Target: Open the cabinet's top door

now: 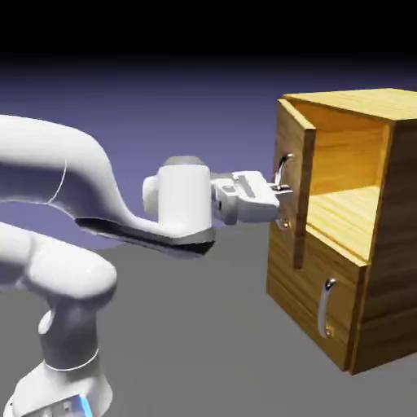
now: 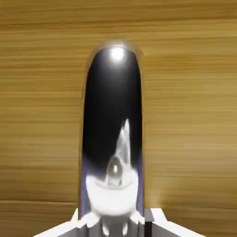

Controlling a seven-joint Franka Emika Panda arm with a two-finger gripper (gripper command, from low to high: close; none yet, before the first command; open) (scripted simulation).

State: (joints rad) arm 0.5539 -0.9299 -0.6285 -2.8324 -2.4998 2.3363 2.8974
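Note:
The golden-brown wood-grain cabinet point(image 1: 383, 244) stands at the exterior view's right. Its top door point(image 1: 296, 138) is swung partly out, so the inner shelf shows behind it. My gripper point(image 1: 282, 194) reaches in level from the left and is shut on the top door's curved silver handle point(image 1: 281, 169). In the hand view that handle point(image 2: 113, 115) fills the middle as a tall, dark, shiny bar against the door's wood point(image 2: 194, 115). Grey fingertips point(image 2: 155, 221) flank its base at the bottom edge, and my gripper point(image 2: 113, 227) is clamped around it.
The lower panel point(image 1: 303, 301) is closed flush, with its shorter silver handle point(image 1: 326, 308) below the gripper. The white arm point(image 1: 73, 175) stretches across the exterior view's left half above the grey table point(image 1: 204, 342).

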